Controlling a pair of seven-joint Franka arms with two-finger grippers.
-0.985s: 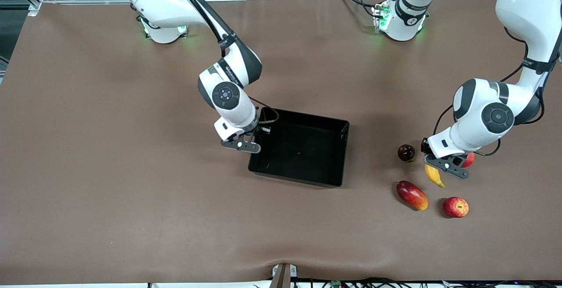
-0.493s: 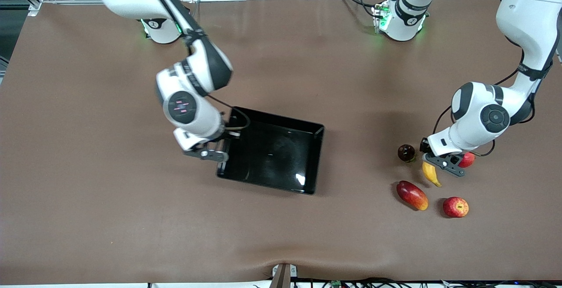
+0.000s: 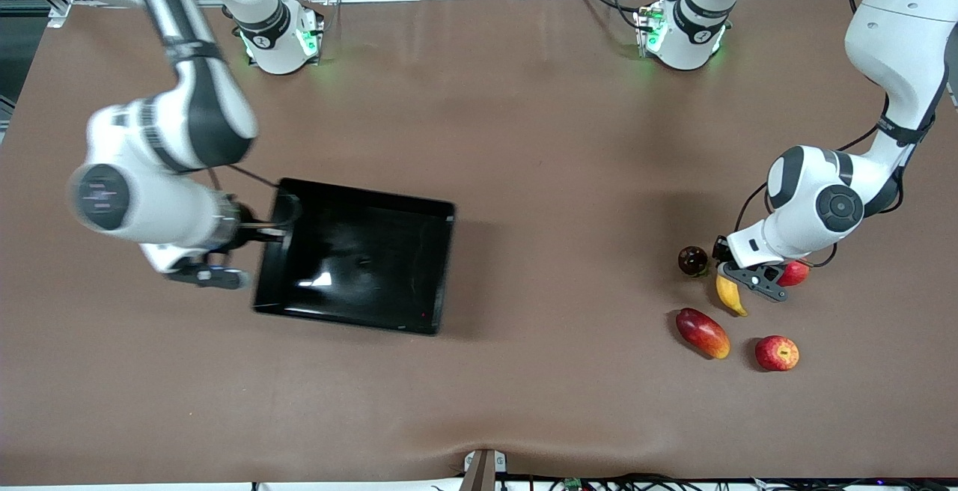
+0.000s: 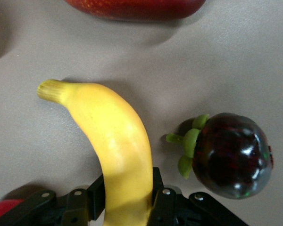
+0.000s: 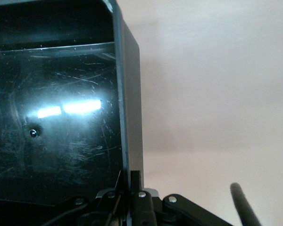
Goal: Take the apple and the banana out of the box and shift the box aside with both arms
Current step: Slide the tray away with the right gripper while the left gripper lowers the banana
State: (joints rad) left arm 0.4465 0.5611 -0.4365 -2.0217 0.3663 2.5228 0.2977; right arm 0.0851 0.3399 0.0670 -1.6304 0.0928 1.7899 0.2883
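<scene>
My right gripper is shut on the wall of the black box and holds it at the right arm's end of the table; the wall shows between the jaws in the right wrist view. My left gripper is shut on the yellow banana, just above the table beside the dark maroon fruit. In the left wrist view the banana sits between the jaws. The red apple with the yellowish patch lies nearer the front camera.
A red-orange mango lies beside the apple, and shows in the left wrist view. Another red fruit lies partly under the left hand. The maroon fruit is close beside the banana.
The right arm has carried the box a long way toward the right arm's end of the table. The left gripper with the banana has come down toward the table.
</scene>
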